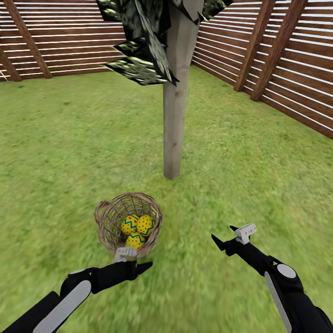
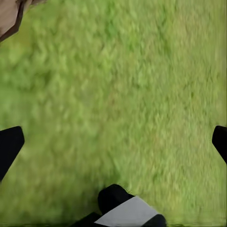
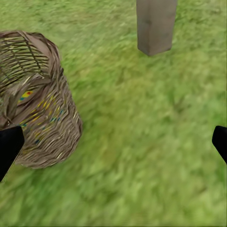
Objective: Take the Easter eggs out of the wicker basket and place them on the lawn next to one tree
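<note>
Three eggs [image 1: 137, 230] in wicker basket [image 1: 107, 217] – near tree [image 1: 175, 129]; pincers agape

black arms, white panels

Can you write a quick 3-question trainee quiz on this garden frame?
1. True or false: all three eggs lie inside the basket.
2. Which gripper is nearer the basket? A) left gripper B) right gripper
3. Fill in: beyond the basket, the tree rises from the ____.

Key:
1. True: three yellow eggs sit together in the basket, none on the grass.
2. A: it hangs by the basket's near rim, jaws open; the right one is off to the side, also open.
3. Lawn.
</note>
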You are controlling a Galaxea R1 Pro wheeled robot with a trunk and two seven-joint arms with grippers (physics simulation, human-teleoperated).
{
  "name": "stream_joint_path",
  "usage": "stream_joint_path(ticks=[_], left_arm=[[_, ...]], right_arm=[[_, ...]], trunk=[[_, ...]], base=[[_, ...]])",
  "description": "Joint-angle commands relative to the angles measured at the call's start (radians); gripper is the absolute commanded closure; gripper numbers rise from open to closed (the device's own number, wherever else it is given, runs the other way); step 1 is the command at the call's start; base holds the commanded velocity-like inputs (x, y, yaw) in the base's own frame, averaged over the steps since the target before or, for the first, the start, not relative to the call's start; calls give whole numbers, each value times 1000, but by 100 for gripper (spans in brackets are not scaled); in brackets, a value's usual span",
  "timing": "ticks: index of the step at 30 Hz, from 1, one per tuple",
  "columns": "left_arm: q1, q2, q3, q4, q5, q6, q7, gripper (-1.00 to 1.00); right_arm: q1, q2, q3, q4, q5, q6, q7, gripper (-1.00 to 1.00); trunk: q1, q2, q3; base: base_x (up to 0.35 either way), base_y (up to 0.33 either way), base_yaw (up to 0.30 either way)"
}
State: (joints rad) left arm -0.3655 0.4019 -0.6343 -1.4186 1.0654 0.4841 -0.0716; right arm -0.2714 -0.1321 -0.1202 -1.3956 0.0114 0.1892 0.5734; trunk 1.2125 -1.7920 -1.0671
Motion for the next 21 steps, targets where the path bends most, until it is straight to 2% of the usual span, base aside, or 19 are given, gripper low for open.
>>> stream_joint_path(ticks=[1, 14, 21], left_arm=[[-1, 0, -6, -1, 4, 2, -1, -100], [-1, 1, -13, -8, 4, 2, 0, -100], [-1, 0, -13, -3, 3, 2, 1, -100]], right_arm=[[0, 0, -2, -2, 1, 8, 6, -100], [-1, -1, -7, -3, 2, 10, 5, -100], [-1, -1, -7, -4, 2, 10, 5, -100]], trunk=[[0, 0, -1], [0, 0, 8], [0, 0, 17]], base=[[0, 276, 0], [-106, 270, -22], [-15, 282, -2]])
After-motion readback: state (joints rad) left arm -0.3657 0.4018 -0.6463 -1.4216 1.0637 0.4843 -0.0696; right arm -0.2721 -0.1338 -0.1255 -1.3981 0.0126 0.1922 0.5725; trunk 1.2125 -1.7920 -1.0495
